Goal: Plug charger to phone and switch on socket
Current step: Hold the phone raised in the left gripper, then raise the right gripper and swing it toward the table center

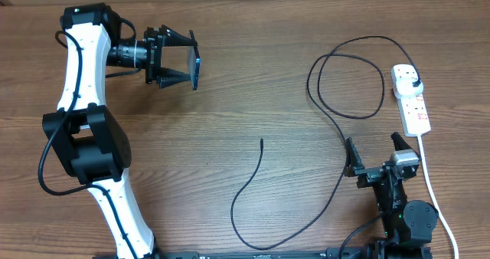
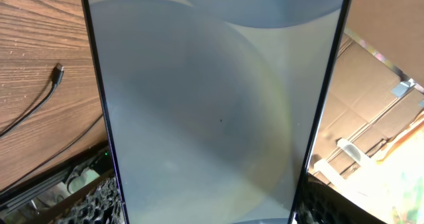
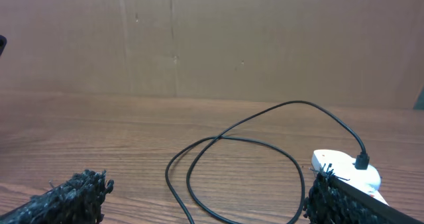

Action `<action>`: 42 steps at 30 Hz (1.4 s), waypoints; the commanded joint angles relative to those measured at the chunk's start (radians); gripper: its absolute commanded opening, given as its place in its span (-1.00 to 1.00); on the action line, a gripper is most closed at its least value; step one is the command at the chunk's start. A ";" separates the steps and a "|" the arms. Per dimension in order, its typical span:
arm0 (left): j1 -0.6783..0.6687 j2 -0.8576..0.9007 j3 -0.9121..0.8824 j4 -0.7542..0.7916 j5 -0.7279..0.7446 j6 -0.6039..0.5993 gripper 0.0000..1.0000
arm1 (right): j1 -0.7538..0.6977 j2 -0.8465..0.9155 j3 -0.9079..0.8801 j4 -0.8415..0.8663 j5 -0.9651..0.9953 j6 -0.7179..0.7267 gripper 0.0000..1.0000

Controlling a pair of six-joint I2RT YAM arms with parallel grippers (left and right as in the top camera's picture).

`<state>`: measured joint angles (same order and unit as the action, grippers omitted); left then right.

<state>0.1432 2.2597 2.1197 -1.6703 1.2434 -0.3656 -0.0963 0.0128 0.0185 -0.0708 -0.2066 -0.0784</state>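
Note:
My left gripper (image 1: pixel 186 60) is shut on the phone (image 1: pixel 196 65) and holds it on edge above the far left of the table. Its pale blue-grey screen (image 2: pixel 212 111) fills the left wrist view. The charger, a thin black cable (image 1: pixel 337 121), loops at the right. Its connector tip (image 1: pixel 262 141) lies free mid-table and also shows in the left wrist view (image 2: pixel 58 71). Its black plug (image 1: pixel 413 84) sits in the white socket strip (image 1: pixel 411 99) at the far right. My right gripper (image 1: pixel 375 149) is open and empty near the front right, beside the cable loop (image 3: pixel 232 171).
The strip's white cord (image 1: pixel 432 190) runs down the right side to the front edge. The brown wooden table (image 1: pixel 253 90) spreads between the arms. A cardboard wall (image 3: pixel 212 38) stands behind the table.

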 commanded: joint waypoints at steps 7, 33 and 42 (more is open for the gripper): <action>-0.008 0.001 0.031 0.003 0.028 0.023 -0.91 | 0.005 -0.010 -0.010 0.025 -0.019 0.061 1.00; -0.008 0.001 0.031 0.003 0.032 0.026 -0.92 | 0.005 0.320 0.313 -0.049 -0.065 0.292 1.00; -0.008 0.001 0.031 0.002 0.032 0.026 -0.91 | 0.005 0.740 0.601 -0.249 -0.220 0.292 1.00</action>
<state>0.1432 2.2597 2.1197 -1.6684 1.2423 -0.3630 -0.0967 0.6624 0.5343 -0.2974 -0.3351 0.2092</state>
